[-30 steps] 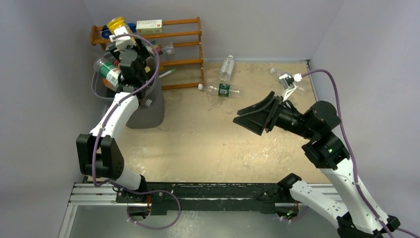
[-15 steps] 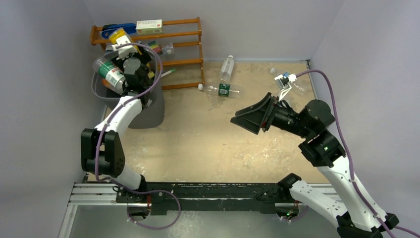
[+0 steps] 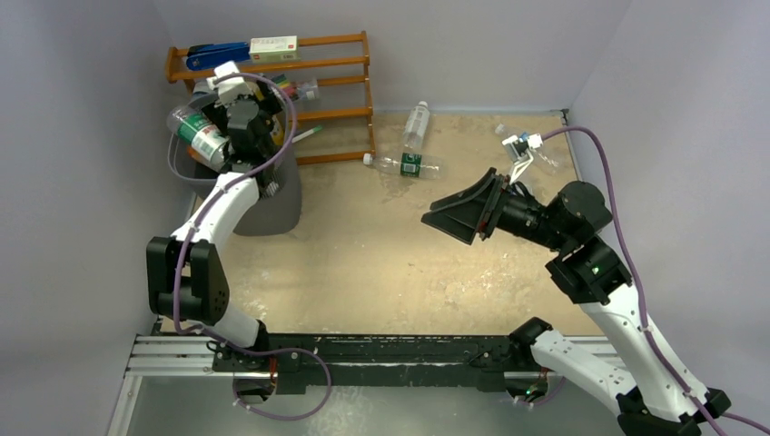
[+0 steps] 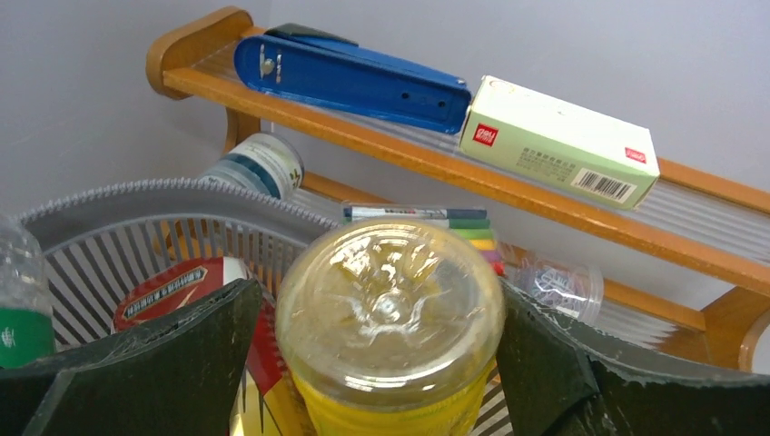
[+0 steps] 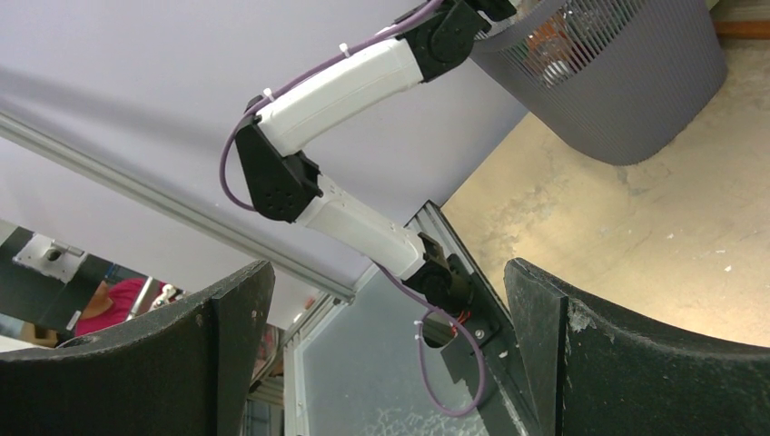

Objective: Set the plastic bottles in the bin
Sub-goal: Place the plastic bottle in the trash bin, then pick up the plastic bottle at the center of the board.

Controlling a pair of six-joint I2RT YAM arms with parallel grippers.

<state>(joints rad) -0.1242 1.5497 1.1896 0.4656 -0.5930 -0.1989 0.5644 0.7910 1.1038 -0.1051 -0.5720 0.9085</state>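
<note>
The grey bin [image 3: 277, 207] stands at the left, in front of the rack, and holds several plastic bottles, among them a green-labelled one [image 3: 202, 134]. My left gripper [image 3: 234, 107] is down over the bin's mouth. In the left wrist view it [image 4: 377, 336] is open around a yellow bottle [image 4: 390, 304] seen base-on; there is a gap on the left side, with a red-labelled bottle [image 4: 182, 291] behind it. Two clear bottles [image 3: 416, 123] [image 3: 404, 164] lie on the table by the rack. My right gripper [image 3: 434, 216] hovers open and empty [image 5: 390, 291] over mid-table.
The orange wooden rack [image 3: 336, 64] stands behind the bin and carries a blue stapler [image 4: 354, 77], a white-green box [image 4: 558, 141] and markers [image 4: 427, 218]. Another clear bottle [image 3: 547, 156] lies at the far right near the wall. Grey walls enclose the sandy table [image 3: 363, 263].
My left gripper sank slightly over the bin's mouth with the yellow bottle, and its jaws spread apart. The right gripper stayed in place, still open.
</note>
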